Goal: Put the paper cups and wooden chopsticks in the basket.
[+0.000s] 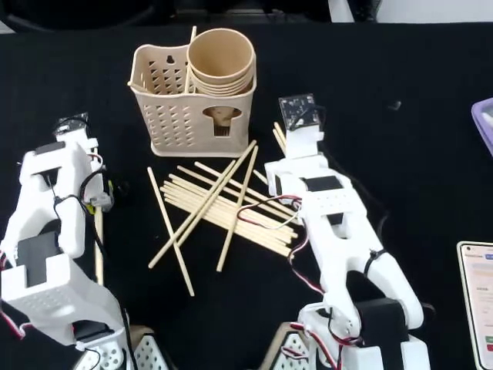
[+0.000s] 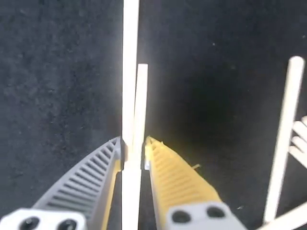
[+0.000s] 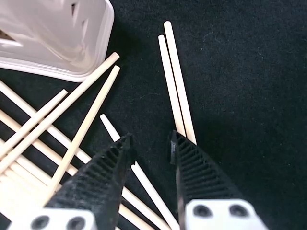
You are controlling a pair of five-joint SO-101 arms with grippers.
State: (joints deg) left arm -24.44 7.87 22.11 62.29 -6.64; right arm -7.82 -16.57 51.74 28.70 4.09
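Well, the left gripper [image 2: 134, 149] is clamped on two chopsticks [image 2: 130, 72] at the left; the right gripper [image 3: 149, 143], jaws apart, hangs by the basket [image 1: 166, 116], cups [image 1: 221, 58] inside

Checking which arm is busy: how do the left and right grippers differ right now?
The left gripper is shut on two chopsticks; the right gripper is open, holding nothing. The left gripper's fingers are grey and yellow; the right gripper's are black. Both have ribbed fingers and point down at the black table.
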